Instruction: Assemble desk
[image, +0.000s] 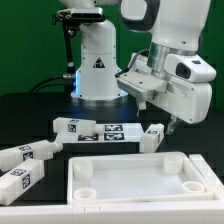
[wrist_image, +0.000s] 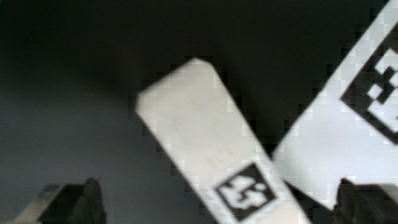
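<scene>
the gripper hangs at the right of the exterior view, above the black table. its fingers are spread wide and hold nothing. in the wrist view a tagged leg lies between the parted fingers, apart from both. the desk's tabletop panel lies rim up at the lower middle of the exterior view. the near leg sits just behind it, below the gripper. the middle leg lies on the marker board. the upper left leg and the lower left leg lie at the exterior view's lower left.
</scene>
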